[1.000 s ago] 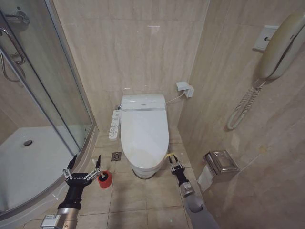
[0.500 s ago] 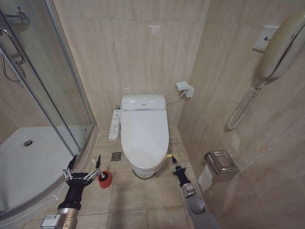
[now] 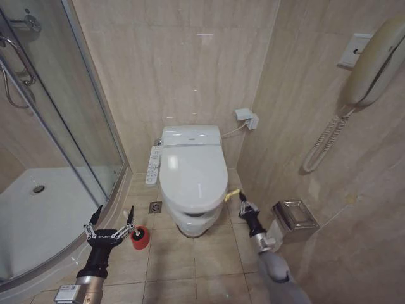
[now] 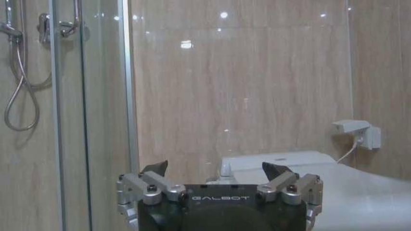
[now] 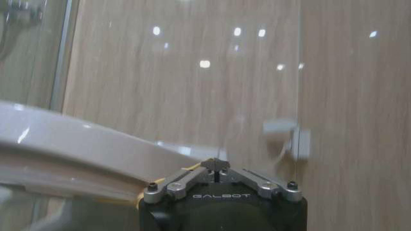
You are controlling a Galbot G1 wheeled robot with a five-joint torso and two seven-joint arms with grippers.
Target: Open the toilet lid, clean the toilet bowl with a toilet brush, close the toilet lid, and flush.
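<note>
The white toilet lid (image 3: pixel 193 171) lies over the seat, its front edge lifted a little with a dark gap beneath. It hides the inside of the toilet bowl (image 3: pixel 192 225). My right gripper (image 3: pixel 239 197) is shut on the lid's yellow strip at its right rim; in the right wrist view the shut gripper (image 5: pixel 218 166) sits just past the lid's edge (image 5: pixel 77 144). The toilet brush's red holder (image 3: pixel 140 237) stands on the floor left of the toilet. My left gripper (image 3: pixel 111 219) hangs open just left of the holder, empty, and its spread fingers (image 4: pixel 154 168) point toward the toilet.
A curved glass shower enclosure (image 3: pixel 69 133) and white shower tray (image 3: pixel 38 215) are on the left. A side control panel (image 3: pixel 152 166) sits at the toilet's left, and a floor drain (image 3: pixel 155 207) is below it. The right wall holds a paper holder (image 3: pixel 292 218), a handset (image 3: pixel 373 57) and a socket (image 3: pixel 245 118).
My right gripper has moved up and forward along the toilet's right side to the lid's rim. The lid's front has lifted slightly. The left arm has not moved.
</note>
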